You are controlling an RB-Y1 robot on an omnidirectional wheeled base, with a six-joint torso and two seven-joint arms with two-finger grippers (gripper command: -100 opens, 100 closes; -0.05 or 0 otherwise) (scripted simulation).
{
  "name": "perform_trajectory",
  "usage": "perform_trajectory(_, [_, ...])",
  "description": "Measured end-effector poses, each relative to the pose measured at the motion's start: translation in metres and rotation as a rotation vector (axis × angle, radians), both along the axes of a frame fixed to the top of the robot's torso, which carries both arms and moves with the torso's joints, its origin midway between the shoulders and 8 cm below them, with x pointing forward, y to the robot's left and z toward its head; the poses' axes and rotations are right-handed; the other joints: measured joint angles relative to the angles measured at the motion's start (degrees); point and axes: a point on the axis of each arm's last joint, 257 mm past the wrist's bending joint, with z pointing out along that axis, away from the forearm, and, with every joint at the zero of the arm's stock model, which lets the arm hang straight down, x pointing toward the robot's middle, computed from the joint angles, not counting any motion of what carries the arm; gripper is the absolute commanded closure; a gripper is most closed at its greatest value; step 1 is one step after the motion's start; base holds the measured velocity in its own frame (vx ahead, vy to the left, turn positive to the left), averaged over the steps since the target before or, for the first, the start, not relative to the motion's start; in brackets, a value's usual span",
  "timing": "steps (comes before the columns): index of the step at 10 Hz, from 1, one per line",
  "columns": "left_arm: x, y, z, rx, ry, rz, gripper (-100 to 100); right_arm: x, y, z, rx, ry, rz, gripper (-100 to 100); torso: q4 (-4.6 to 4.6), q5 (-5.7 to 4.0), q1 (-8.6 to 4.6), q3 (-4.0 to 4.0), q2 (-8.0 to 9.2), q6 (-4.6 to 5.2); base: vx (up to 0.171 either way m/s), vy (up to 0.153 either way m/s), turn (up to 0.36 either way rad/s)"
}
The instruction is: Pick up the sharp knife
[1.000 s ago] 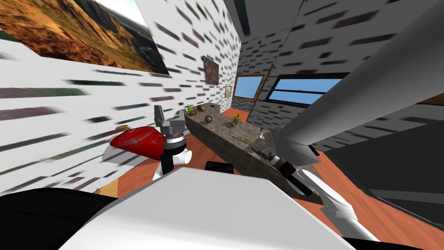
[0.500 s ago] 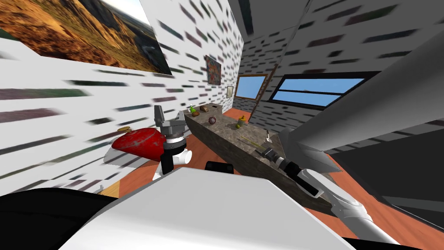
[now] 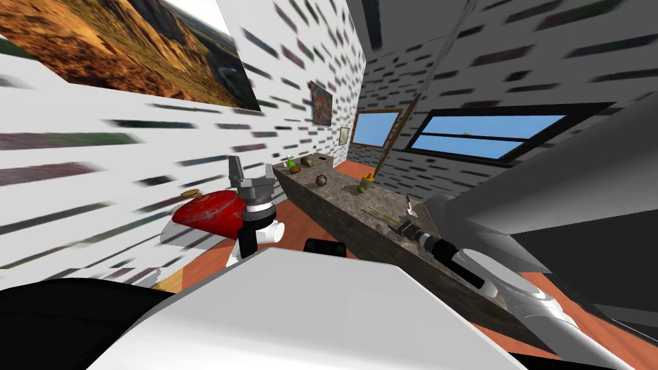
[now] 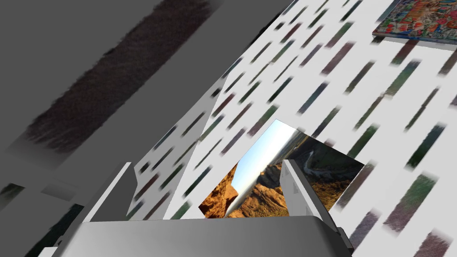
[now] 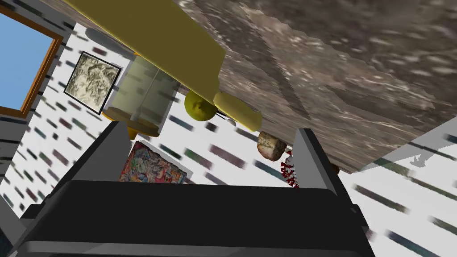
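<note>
Scanning from largest to smallest, what is altered since a second ago?

— The whole head view is shifted, which is taken as the robot's own turn and not a move of the furniture. The stone-topped counter is seen running away toward 11 o'clock, and the right arm is kept stretched along it.

And the tools?

— The right gripper is held close over the counter top, its fingers spread wide with nothing between them. The left gripper is raised at the counter's 9 o'clock, likewise spread and empty.

Where is the knife found?

— The olive-yellow knife is laid flat on the counter at the right gripper's 10 o'clock, just beyond the fingertips and untouched. In the right wrist view the knife is seen across the upper left, above the parted fingers. Little closing of the gap can be made out, so the approach is judged unfinished: the fingers must be brought around it before any squeeze.
</note>
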Motion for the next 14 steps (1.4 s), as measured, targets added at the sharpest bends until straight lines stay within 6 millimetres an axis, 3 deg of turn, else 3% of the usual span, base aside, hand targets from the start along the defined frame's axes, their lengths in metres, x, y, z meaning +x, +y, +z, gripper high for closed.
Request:
perform_trajectory(2, [0.0, 0.0, 0.0, 0.0, 0.0, 0.0, 0, -0.007, -0.045, -0.009, -0.135, 0.041, -0.027, -100, -0.03, 0.08, 0.36, -0.07, -0.12, -0.01, 0.121, 0.285, 0.033])
perform_trajectory(6, [0.0, 0.0, 0.0, 0.0, 0.0, 0.0, 0, -0.026, -0.112, -0.012, -0.315, 0.097, -0.067, -100, 0.03, -0.02, -0.1, 0.07, 0.13, 0.01, 0.047, 0.142, 0.018])
perform_trajectory(14, [0.0, 0.0, 0.0, 0.0, 0.0, 0.0, 0, -0.056, -0.194, -0.005, -0.533, 0.182, -0.11, -100, 0.05, -0.09, -0.4, 0.13, 0.22, 0.04, 0.038, 0.098, 0.015])
